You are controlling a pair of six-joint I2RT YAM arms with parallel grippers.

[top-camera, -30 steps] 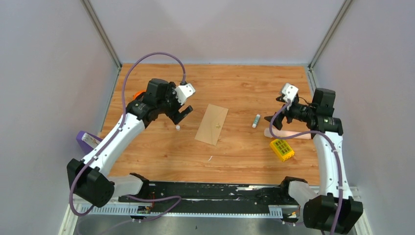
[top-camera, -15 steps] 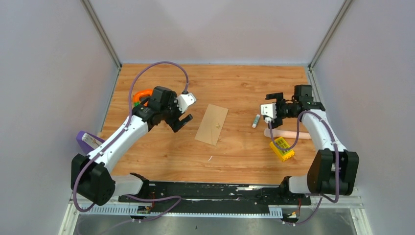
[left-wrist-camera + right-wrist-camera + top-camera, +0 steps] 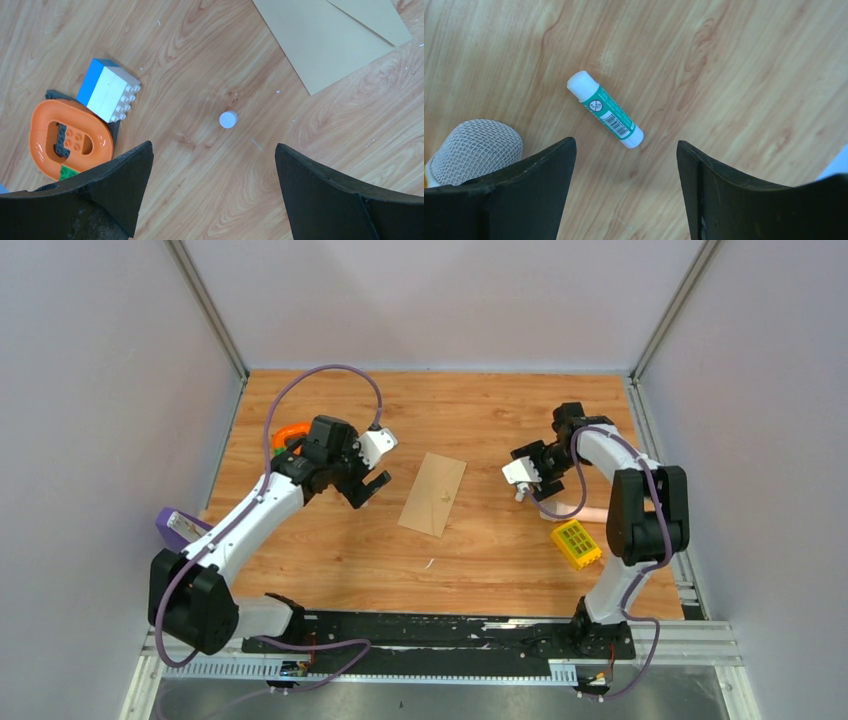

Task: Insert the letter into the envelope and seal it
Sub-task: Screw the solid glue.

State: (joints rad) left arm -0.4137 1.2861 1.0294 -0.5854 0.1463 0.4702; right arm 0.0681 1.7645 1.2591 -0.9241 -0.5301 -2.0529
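Wood tabletop (image 3: 480, 410): right wrist view reveals a glue stick (image 3: 605, 109) under the right end effector (image 3: 625, 150), parted and empty; left end effector (image 3: 214, 155) gapes wide, empty, above a white cap (image 3: 228, 119).

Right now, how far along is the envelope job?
No loose letter shows, so it may already sit inside the envelope lying flat. Neither hand holds anything: the right hand hangs open over the glue stick, the left hand open too. Gluing and sealing remain.

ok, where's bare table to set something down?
Bare table: the far strip behind the envelope, and the near strip between envelope and black rail. Crowded: right side, with glue stick and yellow block; left side, with orange ring and blue-white block.
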